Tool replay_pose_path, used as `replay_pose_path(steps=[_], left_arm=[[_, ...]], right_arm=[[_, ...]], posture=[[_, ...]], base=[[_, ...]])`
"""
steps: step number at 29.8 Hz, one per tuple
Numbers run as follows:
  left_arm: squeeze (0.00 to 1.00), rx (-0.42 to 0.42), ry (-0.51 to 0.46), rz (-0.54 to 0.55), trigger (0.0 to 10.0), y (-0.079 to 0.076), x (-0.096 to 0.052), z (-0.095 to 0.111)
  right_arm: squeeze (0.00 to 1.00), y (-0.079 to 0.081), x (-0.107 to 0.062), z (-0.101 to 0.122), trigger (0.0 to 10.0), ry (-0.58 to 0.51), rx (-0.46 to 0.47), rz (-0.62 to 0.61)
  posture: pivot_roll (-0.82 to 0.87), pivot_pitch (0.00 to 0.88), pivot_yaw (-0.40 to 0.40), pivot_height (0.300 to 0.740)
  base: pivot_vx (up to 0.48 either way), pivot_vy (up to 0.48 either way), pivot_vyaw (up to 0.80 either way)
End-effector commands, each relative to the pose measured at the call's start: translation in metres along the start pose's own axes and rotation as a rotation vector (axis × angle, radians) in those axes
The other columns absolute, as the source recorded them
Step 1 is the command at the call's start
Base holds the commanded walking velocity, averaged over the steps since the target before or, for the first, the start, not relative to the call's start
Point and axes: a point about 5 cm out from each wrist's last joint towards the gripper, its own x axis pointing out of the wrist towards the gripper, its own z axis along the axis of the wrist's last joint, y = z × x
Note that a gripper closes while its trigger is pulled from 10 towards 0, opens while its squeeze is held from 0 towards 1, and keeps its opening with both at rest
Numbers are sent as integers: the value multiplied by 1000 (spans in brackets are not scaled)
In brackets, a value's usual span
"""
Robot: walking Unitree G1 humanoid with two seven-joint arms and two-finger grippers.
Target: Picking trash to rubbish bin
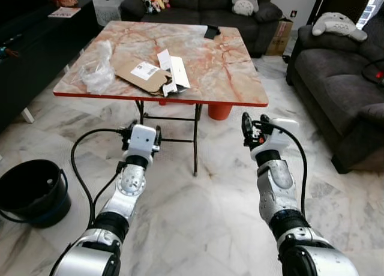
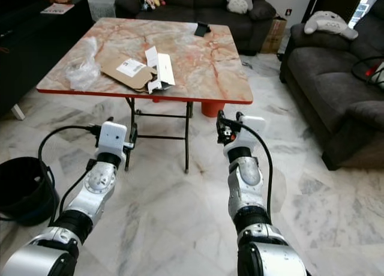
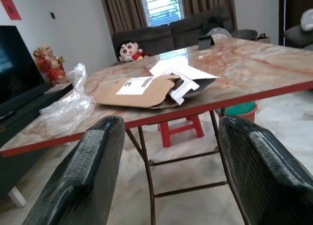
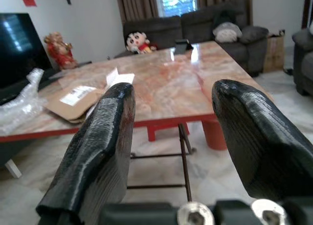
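Left eye view: both my pincers, left pincer (image 1: 141,134) and right pincer (image 1: 252,129), hang wide and empty mid-frame, short of the cardboard (image 1: 143,75) on the bench (image 1: 228,78).

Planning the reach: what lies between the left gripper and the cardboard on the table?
In the left eye view, only bare floor, the table's black legs and its red front edge separate the left gripper, jaws open, from the cardboard.

I could read no text anywhere. The cardboard mailer (image 1: 141,75) on the marble table (image 1: 234,78) carried a white shipping label (image 1: 144,70), but its dark print was too small to make out.
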Motion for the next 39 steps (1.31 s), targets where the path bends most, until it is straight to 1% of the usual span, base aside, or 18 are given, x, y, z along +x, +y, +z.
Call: replay_pose_path(steps=[1,5,12,17,20,28,30,32,35,39], left_arm=[[0,-13,-66,21,10000,1,9,16],[0,-16,-73,27,10000,0,9,18],[0,-15,-83,48,10000,4,9,19],[0,-9,-69,48,10000,4,10,18],[0,-9,-70,48,10000,3,9,18],[0,-6,-65,50,10000,3,8,18],[0,-7,-66,51,10000,3,9,19],[0,-7,-67,49,10000,3,9,19],[0,-5,-64,49,10000,3,9,19],[0,-1,-54,51,10000,3,9,18]], right_arm=[[0,1,5,8,10000,-27,-14,11],[0,-4,1,0,10000,29,-41,7],[0,-10,-7,-11,10000,79,-36,-18],[0,-7,-6,-10,10000,75,-38,-3],[0,-5,-4,-6,10000,49,-36,9],[0,-5,-2,-2,10000,35,-29,4],[0,-5,-2,0,10000,27,-58,11],[0,-4,-2,1,10000,16,-66,19],[0,-5,-2,-1,10000,34,-83,16],[0,-4,-2,-1,10000,32,-56,13]], posture=[[195,0,-82,740],[193,0,-89,740],[193,0,-91,740],[193,0,-91,740],[192,0,-86,740],[202,0,-82,740],[202,0,-82,740],[202,0,-82,740],[202,0,-82,740],[202,0,-82,740]], base=[[0,0,0],[0,0,0],[264,0,-66],[310,0,-733],[324,0,0],[327,0,0],[326,0,0],[326,0,750],[325,0,800],[326,0,600]])
